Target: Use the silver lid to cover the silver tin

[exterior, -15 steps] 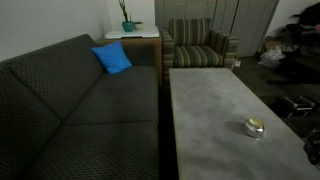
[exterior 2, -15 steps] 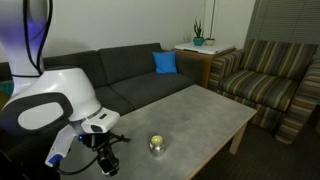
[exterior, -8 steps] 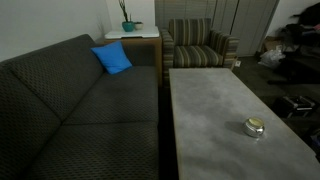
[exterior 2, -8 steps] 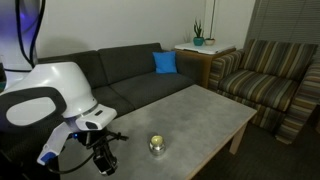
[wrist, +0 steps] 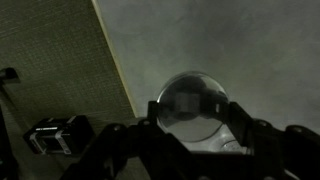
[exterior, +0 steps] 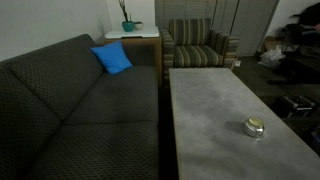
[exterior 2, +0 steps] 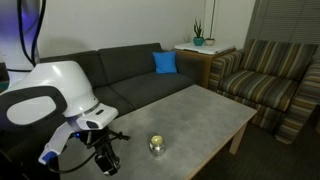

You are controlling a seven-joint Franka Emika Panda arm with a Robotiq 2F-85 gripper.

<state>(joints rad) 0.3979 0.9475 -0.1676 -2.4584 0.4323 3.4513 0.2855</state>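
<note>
Dark patterned sofa point(exterior: 70, 105) fills the side of the room next to the long grey coffee table point(exterior: 210, 100); both exterior views show them. Striped armchair point(exterior 2: 268, 85) at the far end, beside a small side table point(exterior 2: 205, 50) w/ a potted plant point(exterior 2: 198, 36). Blue cushion point(exterior: 112, 58) in the sofa's far corner.

Franka arm point(exterior 2: 55, 95): bulky white links hunched low at the near end of the table in an exterior view, wrist bent downward so the black Robotiq gripper point(exterior 2: 103, 162) points down over the table's near edge. It hangs above the top, not resting on it. In the opposite exterior view the arm isn't visible.

Silver tin point(exterior 2: 157, 145) stands upright on the table near that end, just beside the gripper but apart from it; also seen at point(exterior: 254, 127), uncovered, w/ a yellowish glint.

Wrist view: both black fingers point(wrist: 242, 122) reach in from the bottom, abt half spread, gripping the silver lid point(wrist: 188, 100) by its rim; the disc sits flat between the tips. Below it, the grey tabletop edge runs diagonally, carpet alongside, and a small black box point(wrist: 58, 135) on the floor.
</note>
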